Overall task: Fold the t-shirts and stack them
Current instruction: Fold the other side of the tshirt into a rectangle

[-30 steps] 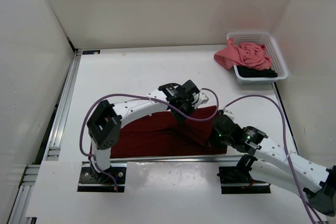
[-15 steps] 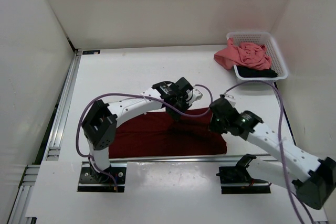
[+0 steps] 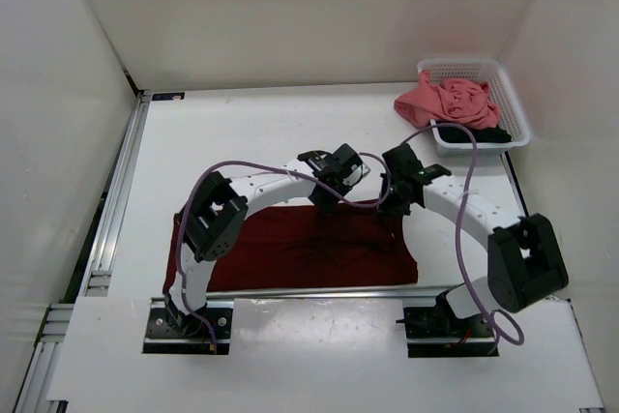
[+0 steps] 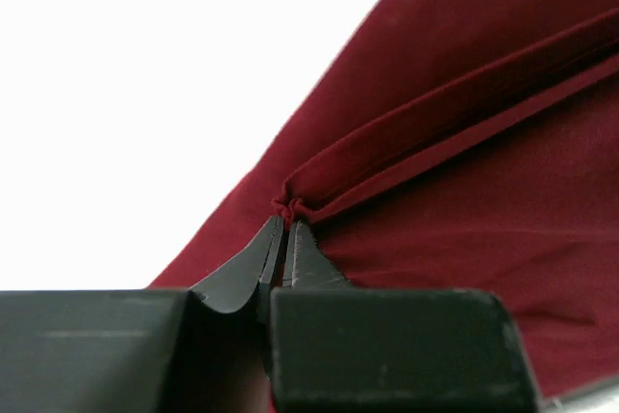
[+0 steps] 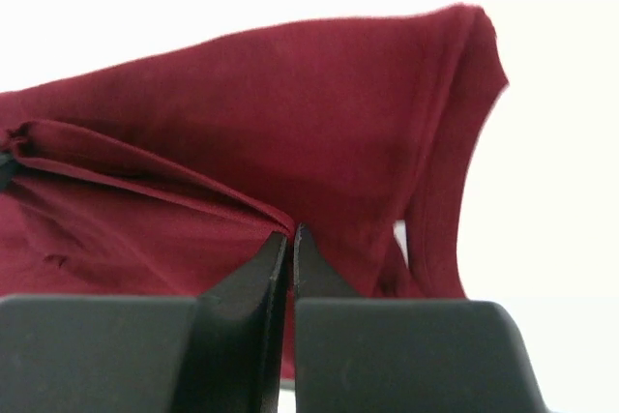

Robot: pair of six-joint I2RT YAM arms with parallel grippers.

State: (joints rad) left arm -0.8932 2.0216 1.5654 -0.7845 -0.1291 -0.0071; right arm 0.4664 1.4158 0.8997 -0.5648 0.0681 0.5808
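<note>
Seen from above, the light is bright, even and diffuse: my counter (image 3: pixel 242 132) and the white walls (image 3: pixel 290 16) read almost uniformly pale, with only faint, soft shadows. That view is sharp throughout. Both wrist views are blown out. In the left one everything from 9 to 12 o'clock is featureless white glare behind the maroon shirt (image 4: pixel 503 191); in the right one the glare runs from 10 round to 4 o'clock. My left gripper (image 4: pixel 285 229) and right gripper (image 5: pixel 290 236) show as dark, underexposed, slightly soft shapes at 6 o'clock, while the cloth folds beyond them stay crisp.
</note>
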